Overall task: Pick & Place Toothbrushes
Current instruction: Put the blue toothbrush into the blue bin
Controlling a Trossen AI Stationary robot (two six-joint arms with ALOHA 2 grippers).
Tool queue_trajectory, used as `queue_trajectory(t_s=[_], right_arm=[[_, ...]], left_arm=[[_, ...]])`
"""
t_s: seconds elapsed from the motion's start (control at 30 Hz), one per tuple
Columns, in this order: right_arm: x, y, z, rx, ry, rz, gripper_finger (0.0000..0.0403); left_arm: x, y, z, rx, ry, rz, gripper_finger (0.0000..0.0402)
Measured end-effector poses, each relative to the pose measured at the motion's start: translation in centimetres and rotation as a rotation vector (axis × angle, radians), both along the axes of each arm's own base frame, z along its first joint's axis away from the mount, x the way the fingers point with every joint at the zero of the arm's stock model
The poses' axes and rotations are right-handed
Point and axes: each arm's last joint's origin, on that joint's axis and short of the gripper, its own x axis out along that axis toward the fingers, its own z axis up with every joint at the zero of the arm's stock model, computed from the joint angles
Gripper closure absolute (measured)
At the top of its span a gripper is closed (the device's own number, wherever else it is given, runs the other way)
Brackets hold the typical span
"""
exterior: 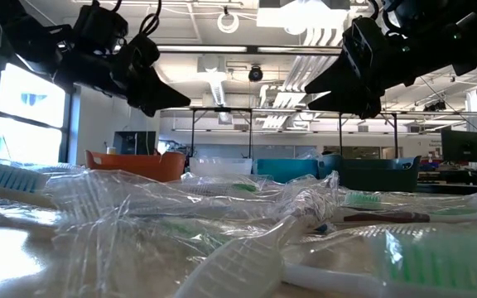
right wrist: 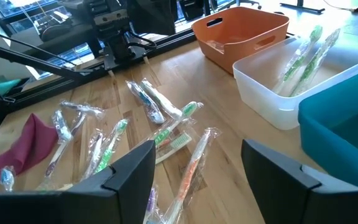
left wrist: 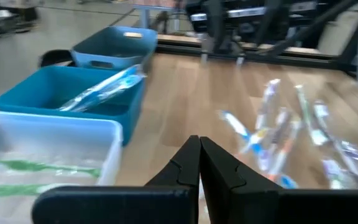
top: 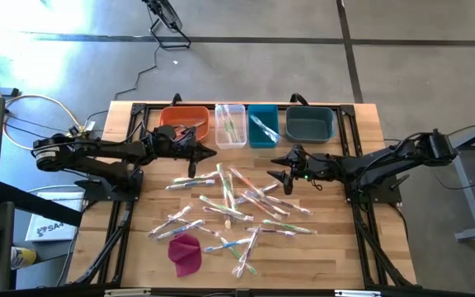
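Note:
Several wrapped toothbrushes (top: 233,206) lie scattered flat on the wooden table's middle, also seen close up in the low view (exterior: 247,215). My left gripper (top: 213,153) hangs above the table in front of the orange bin (top: 185,120), shut and empty, as its wrist view shows (left wrist: 199,152). My right gripper (top: 276,167) hangs over the heap's far right side, open with nothing between its fingers (right wrist: 197,165). Green toothbrushes lie in the clear bin (top: 230,124), and a wrapped one lies in the teal bin (top: 262,125).
Four bins line the far edge: orange, clear, teal and a dark blue one (top: 310,124). A magenta cloth (top: 185,252) lies near the front left. Black frame rails run along the table's left (top: 122,223) and right sides.

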Motion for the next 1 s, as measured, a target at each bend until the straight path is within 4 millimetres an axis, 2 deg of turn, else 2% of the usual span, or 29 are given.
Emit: queue_trajectory(t_s=[0.17, 0.47, 0.63, 0.77, 1.0], right_arm=[[0.0, 0.0, 0.0, 0.0, 0.0, 0.0, 0.0172], [0.0, 0.0, 0.0, -0.003, 0.001, 0.001, 0.0172], [0.0, 0.0, 0.0, -0.003, 0.001, 0.001, 0.0172], [0.0, 0.0, 0.0, -0.003, 0.001, 0.001, 0.0172], [0.0, 0.0, 0.0, -0.002, 0.001, 0.001, 0.0172]], left_arm=[[0.0, 0.2, 0.0, 0.01, 0.004, 0.055, 0.0396], [0.0, 0.2, 0.0, 0.008, 0.007, 0.055, 0.0396], [0.0, 0.0, -0.1, -0.055, 0.007, 0.022, 0.0396], [0.2, -1.2, -0.8, -0.079, 0.076, -0.034, 0.0396], [0.5, -4.4, -1.8, -0.01, 0.241, 0.044, 0.0396]])
